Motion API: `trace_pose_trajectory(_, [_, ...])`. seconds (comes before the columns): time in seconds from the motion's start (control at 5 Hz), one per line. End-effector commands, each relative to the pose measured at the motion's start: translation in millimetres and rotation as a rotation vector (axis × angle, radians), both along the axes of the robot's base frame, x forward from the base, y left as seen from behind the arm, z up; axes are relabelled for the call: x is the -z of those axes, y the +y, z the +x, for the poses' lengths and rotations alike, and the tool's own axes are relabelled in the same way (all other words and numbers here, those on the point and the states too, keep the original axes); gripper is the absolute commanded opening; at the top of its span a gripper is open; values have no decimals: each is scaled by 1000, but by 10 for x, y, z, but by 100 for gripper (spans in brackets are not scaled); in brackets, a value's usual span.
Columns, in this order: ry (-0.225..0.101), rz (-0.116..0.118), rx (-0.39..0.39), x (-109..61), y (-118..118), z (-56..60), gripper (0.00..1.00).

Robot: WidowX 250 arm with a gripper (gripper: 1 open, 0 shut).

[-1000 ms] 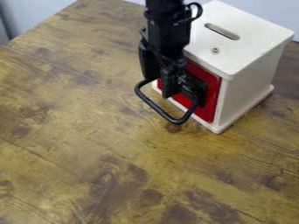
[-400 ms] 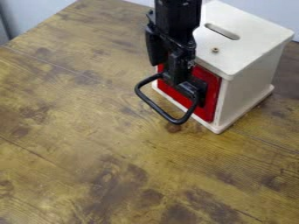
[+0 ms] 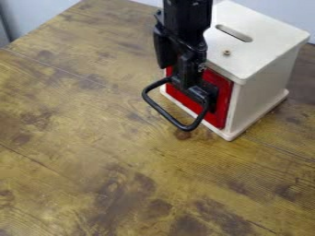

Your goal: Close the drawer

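Note:
The red drawer point(image 3: 212, 100) sits in the cream wooden cabinet point(image 3: 252, 60), its red front about flush with the cabinet face; no pale wood interior shows. Its black wire loop handle point(image 3: 170, 109) sticks out over the table toward the front left. My black gripper point(image 3: 187, 76) hangs down right in front of the drawer's upper left part, above the handle's inner end. Its fingers point(image 3: 192, 85) are dark and overlap the drawer front, so I cannot tell whether they are open or shut.
The cabinet stands at the back right of a brown wooden table point(image 3: 87, 157). Its top has a slot point(image 3: 233, 34). A pale strip of floor or wall shows at the far left edge.
The gripper has moved a little to the right and up toward the cabinet over the last second. The drawer and handle look unmoved in the last half second.

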State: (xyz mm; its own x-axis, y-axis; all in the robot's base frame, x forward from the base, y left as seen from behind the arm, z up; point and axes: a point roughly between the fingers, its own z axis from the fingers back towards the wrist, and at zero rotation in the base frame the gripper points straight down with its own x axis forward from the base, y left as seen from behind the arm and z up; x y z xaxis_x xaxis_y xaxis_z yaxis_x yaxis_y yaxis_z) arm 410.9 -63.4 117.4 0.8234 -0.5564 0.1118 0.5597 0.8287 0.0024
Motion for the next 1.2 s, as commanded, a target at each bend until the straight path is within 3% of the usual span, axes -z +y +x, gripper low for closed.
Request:
trace_pose_trajectory(0.0, [-111,-18,-16,-385,219,-29,100])
trace_pose_trajectory(0.4, [-106,-5,33,-270,387,-10,100])
trace_pose_trajectory(1.0, [-86,-2,-65,-54,287,-3,100])
